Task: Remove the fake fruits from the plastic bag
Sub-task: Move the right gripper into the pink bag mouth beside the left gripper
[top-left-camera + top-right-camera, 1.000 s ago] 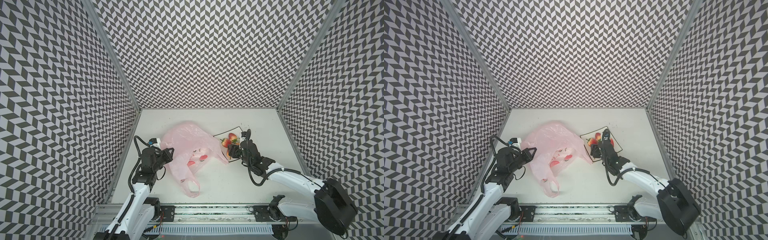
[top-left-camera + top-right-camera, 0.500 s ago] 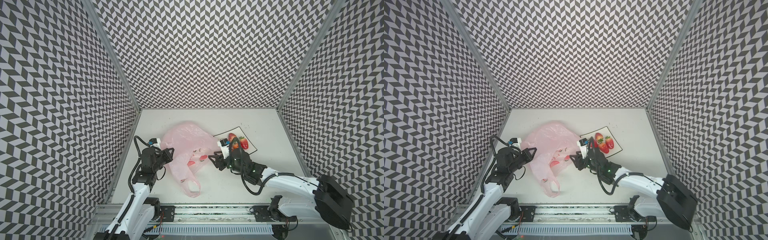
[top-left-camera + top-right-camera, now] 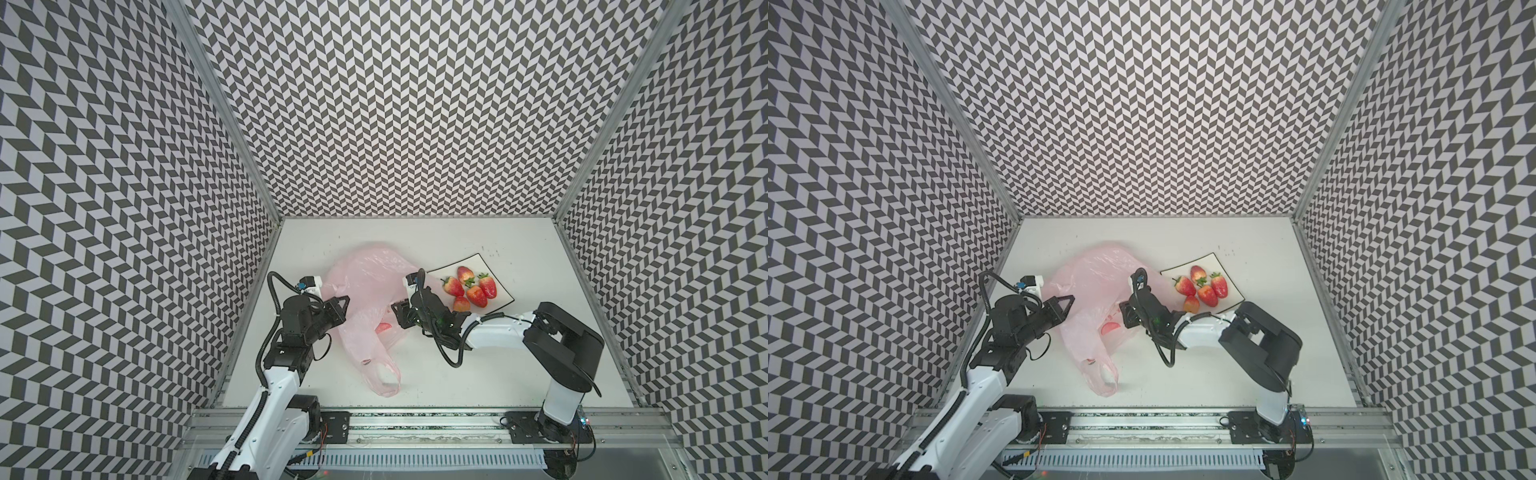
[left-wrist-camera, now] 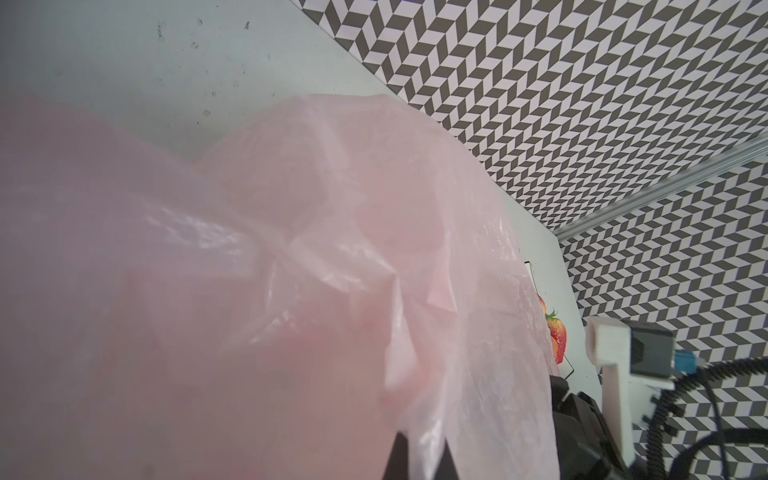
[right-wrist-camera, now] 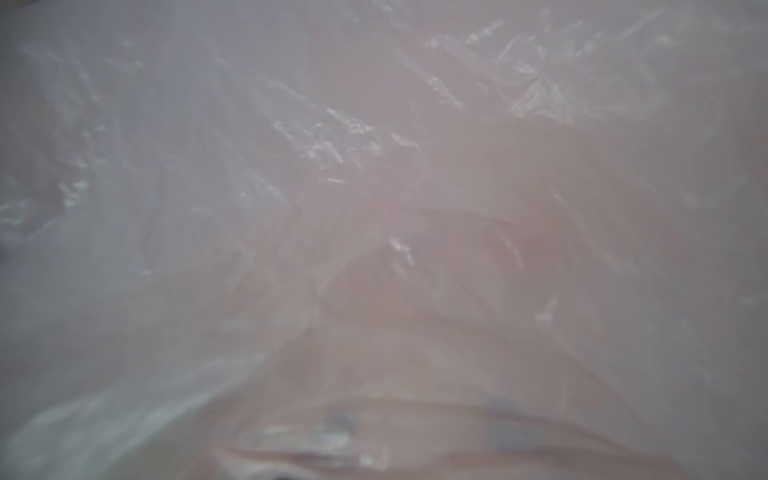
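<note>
My left pincer [image 3: 338, 309] clamped on the plastic bag [image 3: 365, 286], my right pincer [image 3: 399, 318] at its mouth, spread unclear, strawberries [image 3: 469, 286] on plate [image 3: 500, 291].

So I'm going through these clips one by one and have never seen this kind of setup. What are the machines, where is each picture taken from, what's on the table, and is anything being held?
These are two small robot arms bolted to a rail at the near edge of a white table, inside patterned walls. Two pictures look down from overhead, almost identically. The other two come from cameras on the arms' wrists.

On the table lies a thin pink plastic bag and beside it a square white plate carrying five fake fruits, mostly red strawberries.

The left gripper is shut on the plastic bag, pinching its edge; its wrist view shows the film rising from the fingertips.

The right gripper is pushed into the bag's opening. Its wrist view shows only blurred pink film, so whether it is open or holds anything cannot be told.
</note>
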`<state>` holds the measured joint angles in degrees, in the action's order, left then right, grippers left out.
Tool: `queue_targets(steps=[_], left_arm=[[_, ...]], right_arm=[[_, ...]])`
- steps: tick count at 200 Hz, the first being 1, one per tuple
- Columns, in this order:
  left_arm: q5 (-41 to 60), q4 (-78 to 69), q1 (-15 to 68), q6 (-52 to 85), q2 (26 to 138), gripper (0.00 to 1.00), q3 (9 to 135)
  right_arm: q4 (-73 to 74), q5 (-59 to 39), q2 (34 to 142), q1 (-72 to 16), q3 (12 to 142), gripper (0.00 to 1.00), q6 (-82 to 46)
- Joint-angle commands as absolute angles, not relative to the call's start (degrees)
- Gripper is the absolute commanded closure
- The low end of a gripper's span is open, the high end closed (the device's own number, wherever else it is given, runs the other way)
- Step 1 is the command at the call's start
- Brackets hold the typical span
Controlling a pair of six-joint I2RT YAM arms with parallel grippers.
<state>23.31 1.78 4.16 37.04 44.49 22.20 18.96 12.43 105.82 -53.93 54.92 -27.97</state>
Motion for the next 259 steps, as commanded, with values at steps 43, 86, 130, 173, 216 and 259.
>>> queue_targets(steps=[43, 86, 130, 173, 216, 259], left_arm=[[26.2, 1.3, 5.5, 35.4, 44.1, 1.0, 23.9], [26.6, 1.7, 6.1, 35.0, 44.5, 1.0, 24.6], [26.5, 1.1, 8.4, 35.5, 44.2, 1.0, 24.7], [25.3, 2.1, 10.3, 35.2, 44.1, 1.0, 25.1], [24.5, 2.2, 10.3, 35.5, 44.1, 1.0, 24.9], [22.2, 2.0, 10.3, 36.1, 43.6, 1.0, 25.0]], right_arm=[[24.2, 29.5, 114.8, -54.0, 62.0, 0.4, -31.0], [27.2, 36.7, 118.9, -53.9, 65.0, 0.32, -29.4], [28.1, 36.7, 124.6, -53.6, 70.3, 0.29, -29.3], [24.6, 35.9, 131.4, -52.3, 76.8, 0.3, -30.6], [23.4, 32.2, 134.1, -51.2, 78.4, 0.42, -30.9], [25.0, 30.8, 131.7, -51.3, 76.8, 0.55, -29.2]])
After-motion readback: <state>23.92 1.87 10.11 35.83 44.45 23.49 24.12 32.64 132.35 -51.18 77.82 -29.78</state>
